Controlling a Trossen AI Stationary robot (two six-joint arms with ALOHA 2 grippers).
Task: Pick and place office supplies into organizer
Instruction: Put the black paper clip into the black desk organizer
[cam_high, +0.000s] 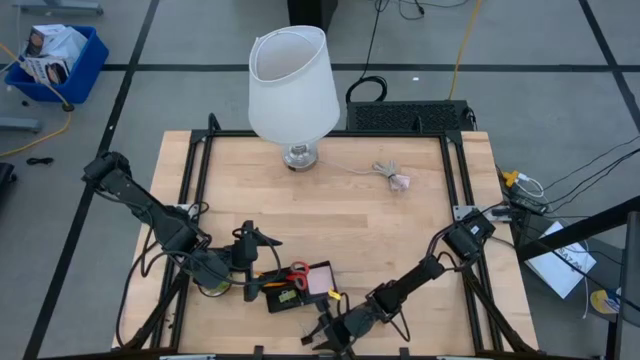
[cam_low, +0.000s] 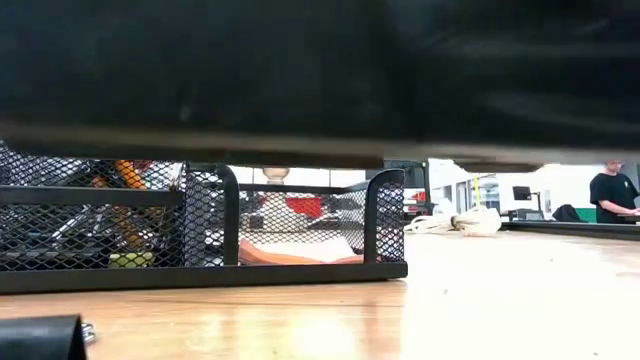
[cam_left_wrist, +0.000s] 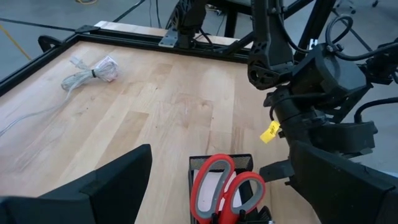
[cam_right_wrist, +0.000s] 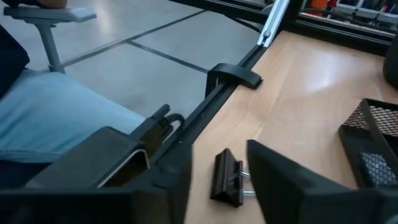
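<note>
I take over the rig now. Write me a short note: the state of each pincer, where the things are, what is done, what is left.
Left pincer: open, above the organizer, holding nothing.
Right pincer: open, low at the table's near edge, above and short of a black binder clip lying flat, not yet gripped.
Done: red-handled scissors stand in the organizer; a pink pad and orange pencil are inside too.
Left: grip the clip and carry it to the organizer.
</note>
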